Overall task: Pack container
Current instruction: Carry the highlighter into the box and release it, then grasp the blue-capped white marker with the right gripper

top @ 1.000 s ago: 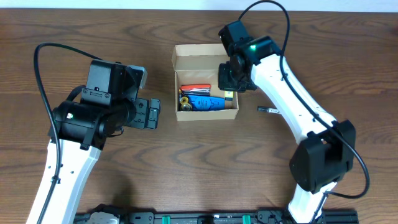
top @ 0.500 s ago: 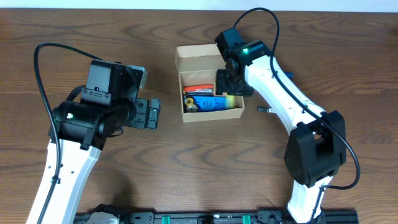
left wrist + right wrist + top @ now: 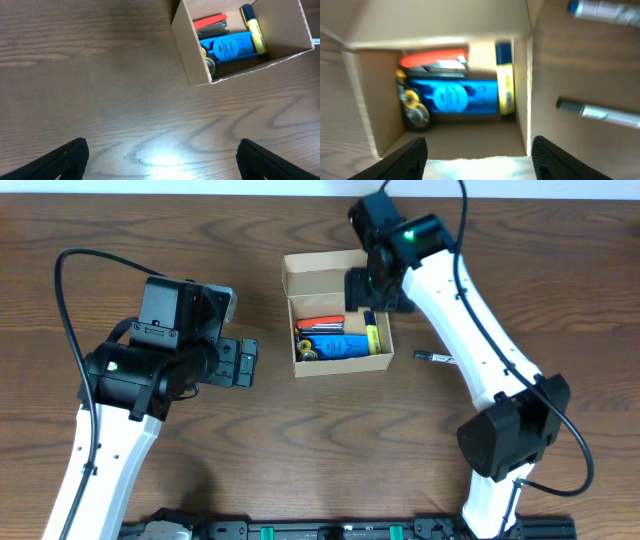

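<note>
The container (image 3: 343, 364), a small tan cardboard box, stands open at the table's middle with its flap lid (image 3: 320, 272) folded back. Inside lie a red tool (image 3: 320, 323), a blue case (image 3: 338, 346) and, along the right wall, a yellow marker (image 3: 372, 333). My right gripper (image 3: 372, 288) hovers open above the box's back right corner with nothing between its fingers; its wrist view looks down into the container (image 3: 365, 95) onto the yellow marker (image 3: 505, 90). My left gripper (image 3: 240, 362) stays open and empty left of the box, over bare wood (image 3: 162, 160).
A dark marker (image 3: 433, 356) lies on the table right of the box, also seen as the dark marker (image 3: 600, 112) in the right wrist view. A blue-capped marker (image 3: 605, 11) lies farther off. Small gold round parts (image 3: 303, 348) sit in the box's left end.
My right gripper opened and left the yellow marker in the box's right side, then drew back and up. The box slid slightly right. The left arm stayed still.
</note>
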Motion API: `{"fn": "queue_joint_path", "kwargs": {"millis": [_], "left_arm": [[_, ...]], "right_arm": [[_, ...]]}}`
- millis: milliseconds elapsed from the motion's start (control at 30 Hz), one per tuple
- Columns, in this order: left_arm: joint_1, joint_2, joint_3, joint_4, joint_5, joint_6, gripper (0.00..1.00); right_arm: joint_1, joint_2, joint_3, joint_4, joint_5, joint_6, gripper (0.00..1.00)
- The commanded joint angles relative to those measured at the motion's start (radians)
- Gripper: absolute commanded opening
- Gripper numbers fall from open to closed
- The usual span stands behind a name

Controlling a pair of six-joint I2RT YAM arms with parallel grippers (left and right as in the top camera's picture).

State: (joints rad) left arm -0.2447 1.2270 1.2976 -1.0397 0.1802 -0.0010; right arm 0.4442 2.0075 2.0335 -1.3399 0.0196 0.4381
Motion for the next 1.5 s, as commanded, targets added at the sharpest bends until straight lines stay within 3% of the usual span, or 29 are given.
{"fn": "queue_joint_path", "kwargs": {"millis": [0, 200, 400, 467, 567, 667, 767, 1000, 1133, 1467], "left_arm": [[0.004, -0.003, 0.007, 0.0, -0.005, -0.006, 0.95], [0.004, -0.003, 0.007, 0.0, -0.005, -0.006, 0.95], [0.004, -0.003, 0.007, 0.0, -0.005, -0.006, 0.95], [0.004, -0.003, 0.007, 0.0, -0.005, -0.006, 0.95], [0.004, -0.003, 0.007, 0.0, -0.005, -0.006, 0.95], [0.004, -0.003, 0.007, 0.0, -0.005, -0.006, 0.95], [0.004, -0.003, 0.007, 0.0, -0.005, -0.006, 0.95], [0.004, -0.003, 0.007, 0.0, -0.005, -0.006, 0.95], [0.004, -0.003, 0.007, 0.0, -0.005, -0.006, 0.95], [0.004, -0.003, 0.007, 0.0, -0.005, -0.006, 0.95]], "right_arm": [[-0.03, -0.013, 0.061, -0.008, 0.062, -0.126, 0.72], [-0.151, -0.014, 0.058, -0.005, 0.22, -0.23, 0.74], [-0.277, -0.013, 0.058, 0.008, 0.238, -0.499, 0.77], [-0.317, -0.011, 0.053, 0.026, 0.186, -0.537, 0.81], [-0.381, -0.009, 0.023, 0.085, 0.01, -0.726, 0.78], [-0.436, -0.009, -0.035, 0.172, -0.087, -0.843, 0.84], [-0.478, -0.009, -0.121, 0.277, -0.092, -0.903, 0.89], [-0.516, -0.009, -0.342, 0.537, -0.121, -1.044, 0.88], [-0.514, -0.009, -0.438, 0.687, -0.176, -1.085, 0.94], [-0.514, 0.072, -0.5, 0.779, -0.26, -1.151, 0.95]]}}
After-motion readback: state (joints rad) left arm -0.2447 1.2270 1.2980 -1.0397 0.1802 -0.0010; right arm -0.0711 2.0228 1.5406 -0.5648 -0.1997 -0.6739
